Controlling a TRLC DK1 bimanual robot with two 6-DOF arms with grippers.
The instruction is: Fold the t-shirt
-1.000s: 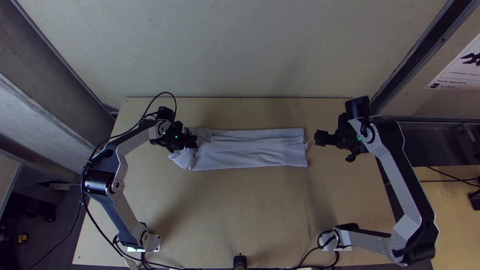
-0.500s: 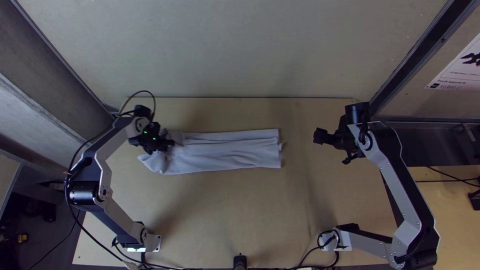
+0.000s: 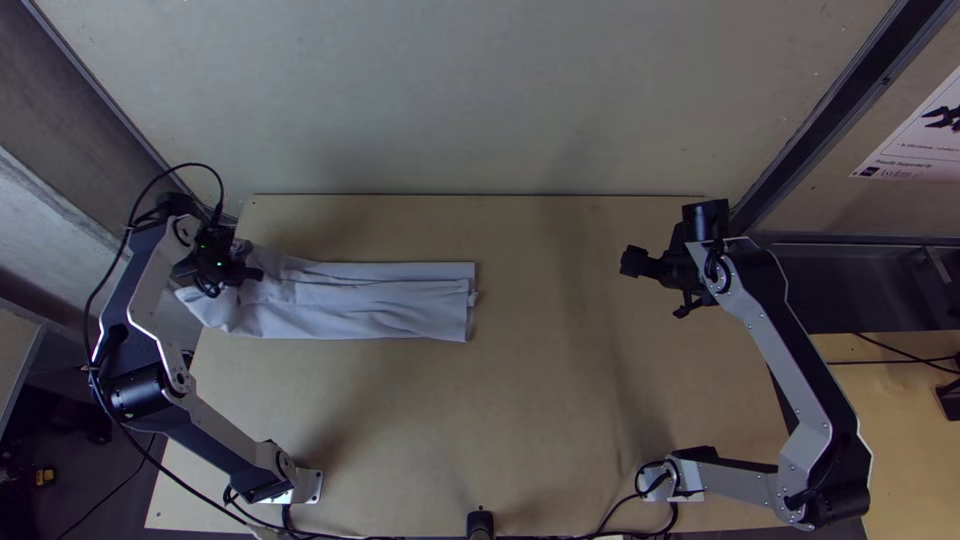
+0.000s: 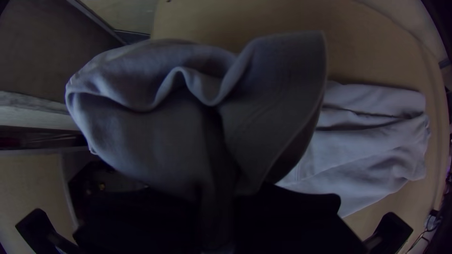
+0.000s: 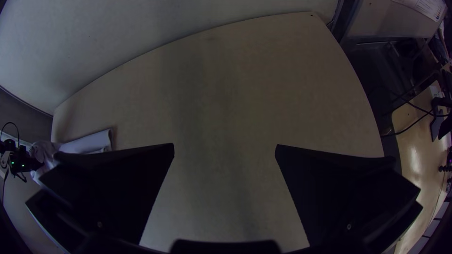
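- Top view: looking steeply down from high over the near edge of the table (image 3: pixel 540 430), taking in nearly all of it.
- Left wrist view: looking down from over the table's left end, very close to the shirt (image 4: pixel 141 136).
- Right wrist view: facing the table's far edge from above its right part, well apart from the shirt.
- Overlapping, all three, at the table's left end.
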